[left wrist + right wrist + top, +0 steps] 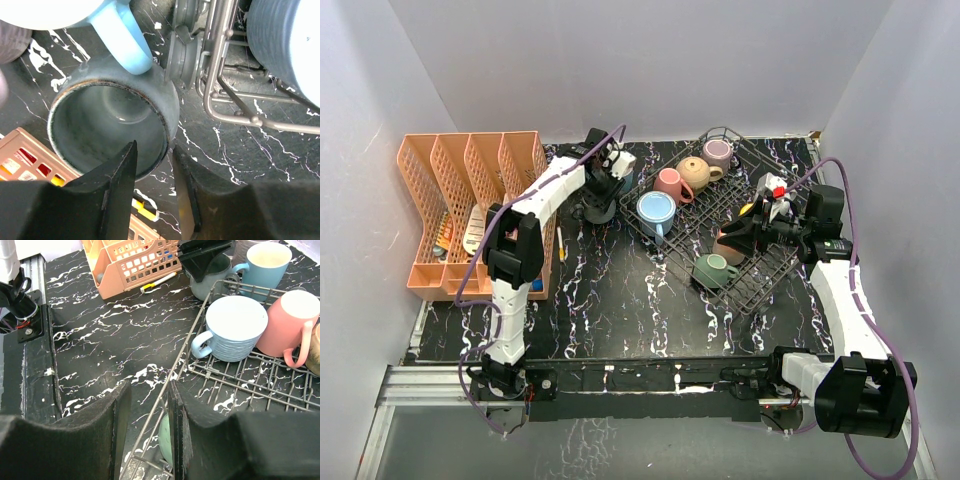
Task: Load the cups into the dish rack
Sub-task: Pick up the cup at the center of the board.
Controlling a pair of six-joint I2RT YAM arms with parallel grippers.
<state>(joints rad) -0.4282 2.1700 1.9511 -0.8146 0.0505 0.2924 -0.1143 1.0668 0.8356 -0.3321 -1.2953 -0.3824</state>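
Observation:
A dark teal cup (110, 125) stands upright on the table just left of the dish rack (235, 107). My left gripper (154, 145) straddles its near wall, one finger inside and the other outside, with a gap still showing. A light blue cup (125, 40) touches its far rim. In the dish rack (760, 290) are a ribbed blue cup (655, 210), a pink cup (670, 183), a tan cup (695, 172), a mauve cup (718, 152), a green cup (712, 270) and a brown cup (728, 247). My right gripper (147, 390) hovers over the rack, empty, jaws partly apart.
An orange divided organiser (470, 210) stands at the left of the table, with a yellow-and-white pen (157, 281) lying beside it. White walls close in the back and both sides. Bare marbled black table (620, 300) lies between the arm bases and the rack.

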